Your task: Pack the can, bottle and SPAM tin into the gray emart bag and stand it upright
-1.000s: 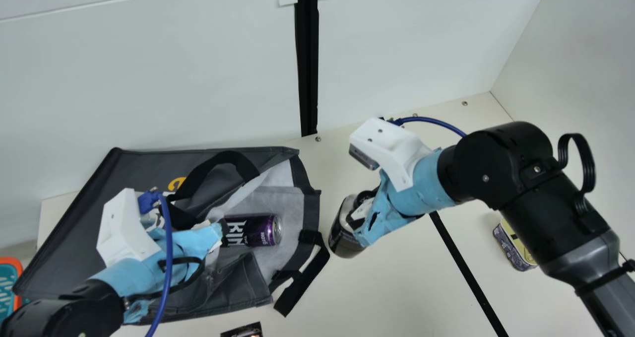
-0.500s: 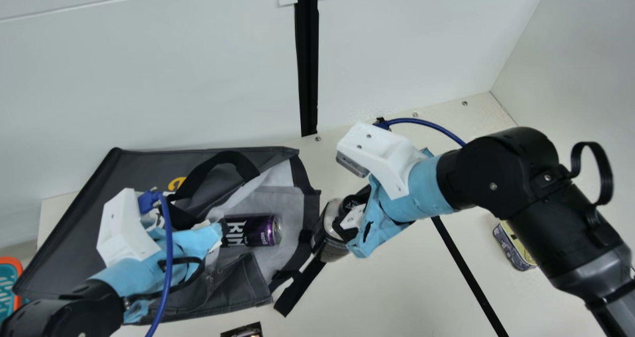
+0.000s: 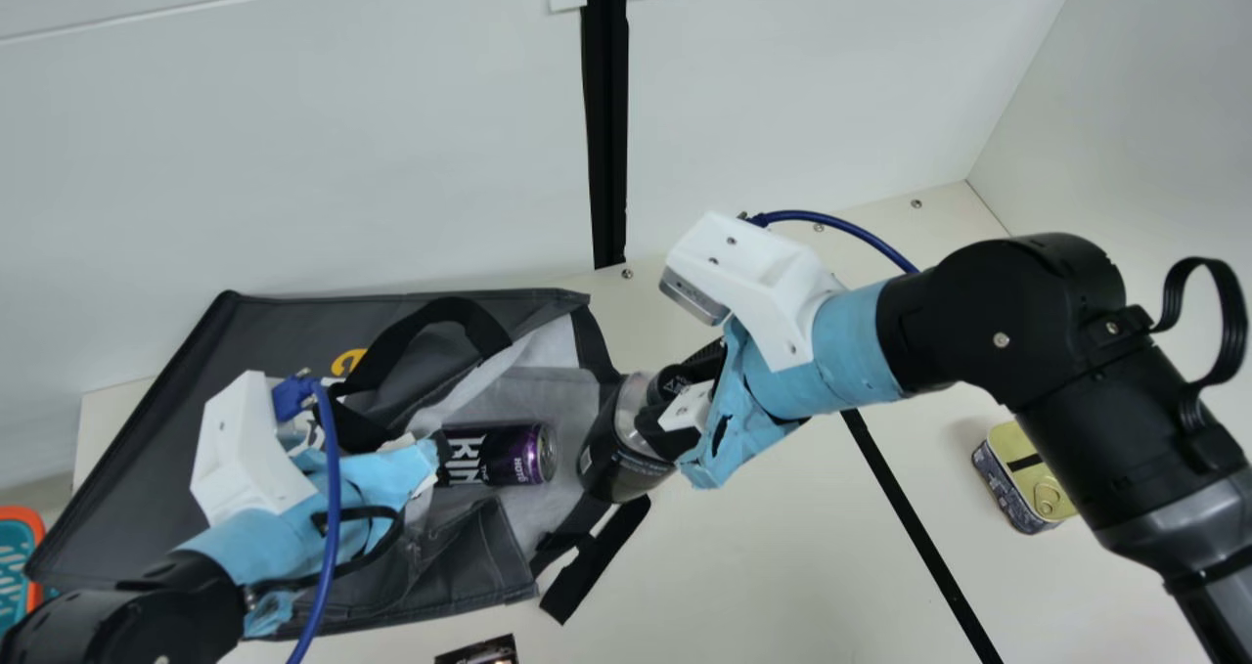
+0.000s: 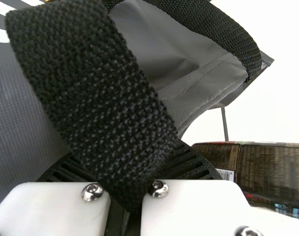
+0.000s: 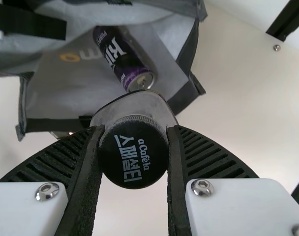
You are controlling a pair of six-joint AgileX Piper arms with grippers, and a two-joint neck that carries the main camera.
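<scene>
The gray bag (image 3: 284,351) lies on its side, its mouth facing right, with the purple can (image 3: 504,454) lying inside. At the mouth's edge the dark bottle (image 3: 618,449) is tilted, its cap end held by my right gripper (image 3: 685,405). In the right wrist view, my right gripper (image 5: 134,157) is shut around the black cap (image 5: 134,160). My left gripper (image 3: 430,459) is over the bag; in the left wrist view, my left gripper (image 4: 127,196) is shut on a black strap (image 4: 98,98). The SPAM tin (image 3: 1027,478) stands at the right.
A dark brown printed pack (image 3: 479,651) lies at the main view's bottom edge, in front of the bag. An orange and teal basket (image 3: 22,556) is at the far left. A white wall (image 3: 391,155) rises behind the bag.
My right gripper has carried the bottle leftward, from beside the bag to over the edge of its mouth. The left arm has kept still.
</scene>
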